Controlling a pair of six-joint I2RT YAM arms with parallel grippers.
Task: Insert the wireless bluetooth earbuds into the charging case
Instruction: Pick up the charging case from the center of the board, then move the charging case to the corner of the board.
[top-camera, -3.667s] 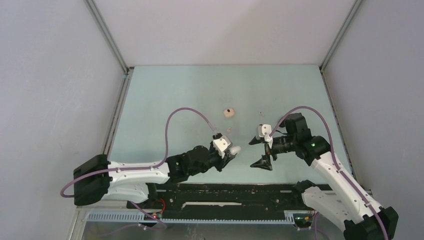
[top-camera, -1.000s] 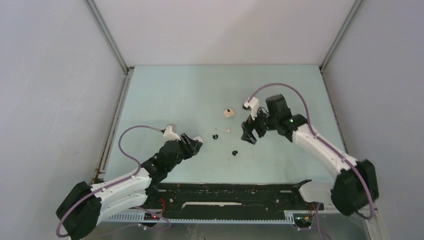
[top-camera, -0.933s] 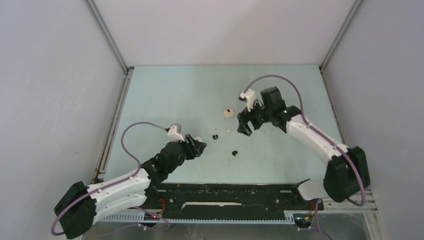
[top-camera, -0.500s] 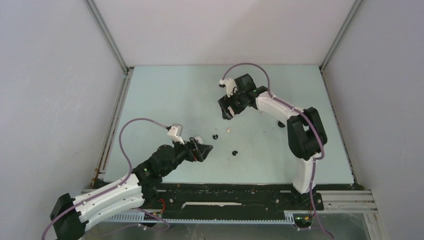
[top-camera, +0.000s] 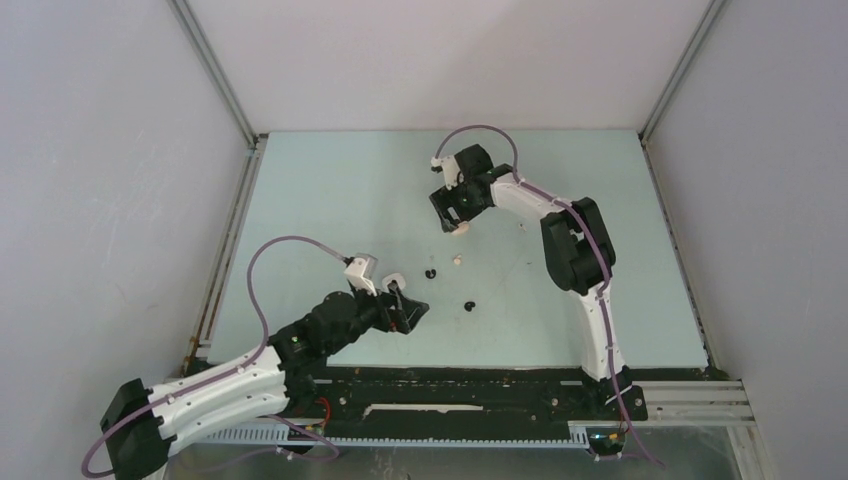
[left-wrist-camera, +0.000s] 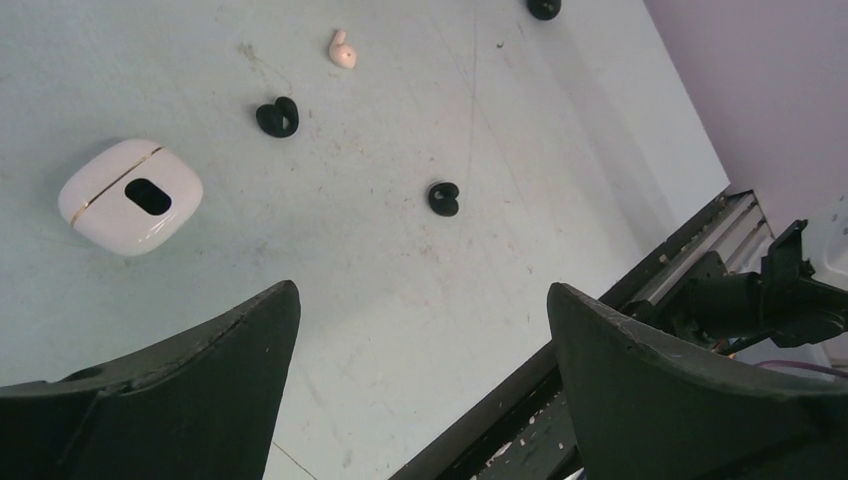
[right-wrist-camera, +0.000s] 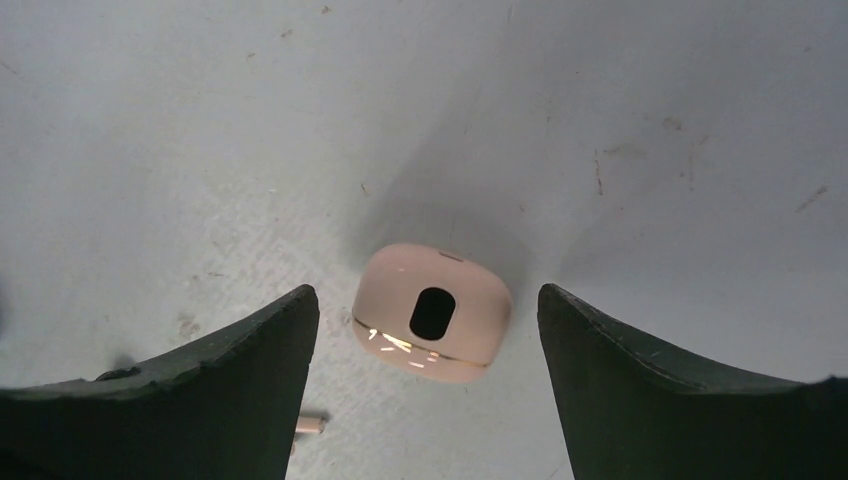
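White charging case (left-wrist-camera: 130, 195) is lying loose on the table (left-wrist-camera: 400, 330), ahead of the left gripper (left-wrist-camera: 420, 300) and out beyond its left finger, touching neither finger. The left gripper's jaws are standing wide apart and holding nothing. A few seconds ago they were much narrower, so this is reading as a release already finished. The case's lid seam is looking shut.

Farther ahead of those open jaws, one black earbud (left-wrist-camera: 277, 117) is lying just past the white case. A second black earbud (left-wrist-camera: 443, 198) is sitting roughly in line with the gap between the fingers. The beige earbud (left-wrist-camera: 342, 50) is lying farther out still. All three are resting on bare table, none in a case.

Over the last seconds the right arm has been swinging away across the table. The right gripper (right-wrist-camera: 425, 295) is now hovering over the beige charging case (right-wrist-camera: 432, 312), which is sitting below and between its fingers, well clear of both. Its jaws are apart and carrying nothing, and this case is also looking closed.

Judgement: no earbud is seated yet. The right gripper seems to be lining up a grasp on the beige case, which will likely need opening first.
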